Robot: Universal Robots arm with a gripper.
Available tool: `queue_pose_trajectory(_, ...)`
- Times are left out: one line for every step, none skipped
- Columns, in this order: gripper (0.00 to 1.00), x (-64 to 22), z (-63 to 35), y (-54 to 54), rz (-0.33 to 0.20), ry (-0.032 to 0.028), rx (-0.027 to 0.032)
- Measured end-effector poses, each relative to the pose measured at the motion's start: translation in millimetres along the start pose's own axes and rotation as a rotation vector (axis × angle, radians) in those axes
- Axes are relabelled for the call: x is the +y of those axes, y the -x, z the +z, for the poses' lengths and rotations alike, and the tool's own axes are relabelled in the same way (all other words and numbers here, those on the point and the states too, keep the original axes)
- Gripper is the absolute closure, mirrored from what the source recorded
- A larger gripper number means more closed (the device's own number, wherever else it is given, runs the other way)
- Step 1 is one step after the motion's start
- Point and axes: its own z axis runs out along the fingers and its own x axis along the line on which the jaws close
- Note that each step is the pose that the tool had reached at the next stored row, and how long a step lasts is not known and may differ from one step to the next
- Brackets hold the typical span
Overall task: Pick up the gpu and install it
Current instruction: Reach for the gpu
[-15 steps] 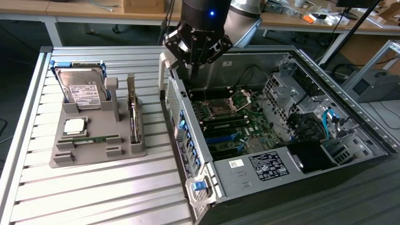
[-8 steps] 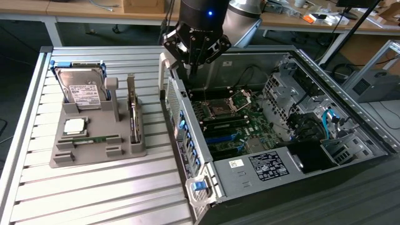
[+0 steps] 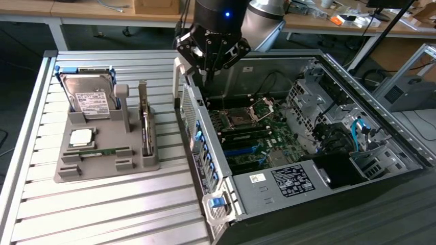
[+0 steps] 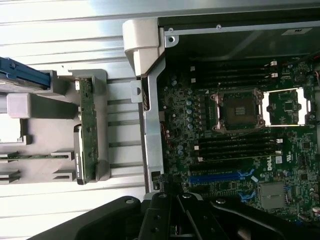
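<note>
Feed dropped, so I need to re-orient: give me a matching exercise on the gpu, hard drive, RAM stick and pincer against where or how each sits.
1 gpu
2 hard drive
3 RAM stick
4 pincer

A shut, above the case's wall
B standing on its long edge, green, in the grey holder
C upright in the holder, white label showing
D on edge in the holder slot nearest the case

Pairs: 1-D, 2-C, 3-B, 4-A

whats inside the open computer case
A green motherboard with a bare processor socket, a blue slot, cables and a labelled metal box. The gripper hides what lies behind it.
</note>
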Motion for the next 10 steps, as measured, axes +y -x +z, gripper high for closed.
queue_pose_trajectory(0.9,0.0,0.0,-0.3,0.0,0.0,0.0)
queue_pose_trajectory(0.9,-0.1,0.0,-0.6,0.0,0.0,0.0)
queue_pose_trajectory(0.9,-0.1,0.0,-1.0,0.0,0.0001,0.0)
queue_pose_trajectory(0.9,-0.1,0.0,-1.2,0.0,0.0,0.0)
queue_pose_trajectory(0.9,-0.1,-0.1,-1.8,0.0,0.0,0.0)
queue_pose_trajectory(0.9,-0.2,-0.1,-2.3,0.0,0.0,0.0)
queue_pose_trajectory(0.9,-0.2,0.0,-2.8,0.0,0.0001,0.0)
queue_pose_trajectory(0.9,-0.2,-0.1,-3.2,0.0,0.0,0.0)
queue_pose_trajectory(0.9,-0.3,-0.1,-3.5,0.0,0.0,0.0)
queue_pose_trajectory(0.9,-0.3,-0.1,-3.9,0.0,0.0,0.0)
